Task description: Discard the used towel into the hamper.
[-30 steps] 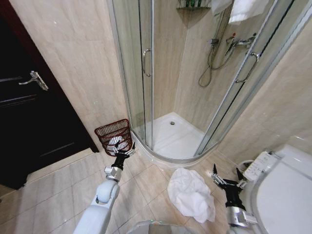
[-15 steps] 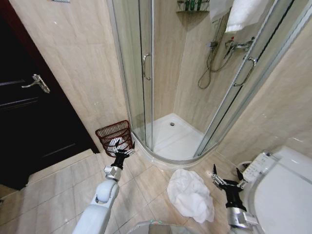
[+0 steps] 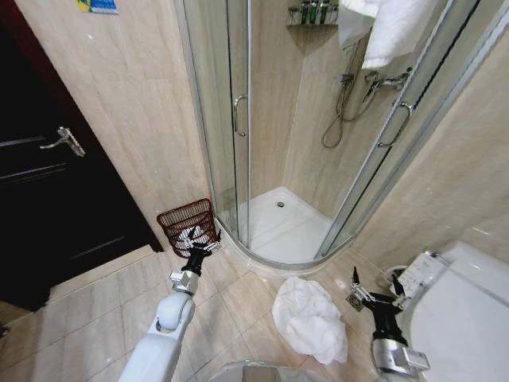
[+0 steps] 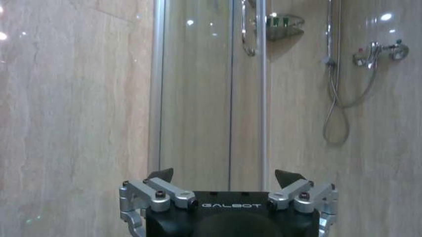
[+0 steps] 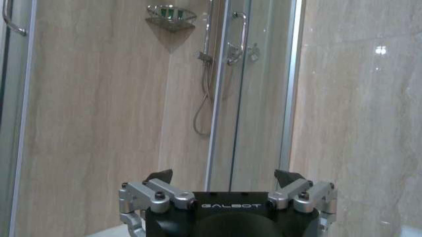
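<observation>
Our left end effector (image 3: 200,245) sits left of centre in the head view, fingers spread wide and holding nothing, just in front of the hamper (image 3: 187,224). Our right end effector (image 3: 375,291) waits at the lower right, equally wide open and empty, beside the toilet (image 3: 461,318). Between the two arms, the crumpled white towel (image 3: 309,319) lies on the tiled floor (image 3: 95,318), below the shower tray (image 3: 282,227).

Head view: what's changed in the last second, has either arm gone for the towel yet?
No. The camera tilted up a little. The towel lies on the floor, the hamper is by the shower, and the left gripper and right gripper are open and empty as before.
</observation>
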`<state>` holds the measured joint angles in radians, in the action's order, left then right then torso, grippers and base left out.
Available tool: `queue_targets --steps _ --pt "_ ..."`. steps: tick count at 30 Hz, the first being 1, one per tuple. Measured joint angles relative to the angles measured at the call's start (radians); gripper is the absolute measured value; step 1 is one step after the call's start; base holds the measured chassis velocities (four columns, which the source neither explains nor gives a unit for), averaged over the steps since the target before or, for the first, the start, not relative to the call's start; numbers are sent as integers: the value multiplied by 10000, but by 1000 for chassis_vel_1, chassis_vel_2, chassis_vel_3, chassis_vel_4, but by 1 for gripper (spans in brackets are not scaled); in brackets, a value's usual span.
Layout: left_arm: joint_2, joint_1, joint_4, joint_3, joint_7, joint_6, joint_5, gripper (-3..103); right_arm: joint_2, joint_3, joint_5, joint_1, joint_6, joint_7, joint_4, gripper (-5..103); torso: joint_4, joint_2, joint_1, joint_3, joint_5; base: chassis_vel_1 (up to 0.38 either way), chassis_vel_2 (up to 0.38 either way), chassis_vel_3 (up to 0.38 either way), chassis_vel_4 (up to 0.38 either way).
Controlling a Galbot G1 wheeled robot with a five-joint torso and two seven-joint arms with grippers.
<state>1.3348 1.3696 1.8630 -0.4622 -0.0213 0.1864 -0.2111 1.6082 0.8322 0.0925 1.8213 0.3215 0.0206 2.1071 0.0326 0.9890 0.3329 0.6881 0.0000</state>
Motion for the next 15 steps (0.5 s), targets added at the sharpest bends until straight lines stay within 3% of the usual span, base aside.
queue_targets --steps 15 --pt "-58 263 396 -65 11 -28 -167 100 -1 24 -18 -291 -297 48 191 100 1 776 345 433 1 0 0 0 0"
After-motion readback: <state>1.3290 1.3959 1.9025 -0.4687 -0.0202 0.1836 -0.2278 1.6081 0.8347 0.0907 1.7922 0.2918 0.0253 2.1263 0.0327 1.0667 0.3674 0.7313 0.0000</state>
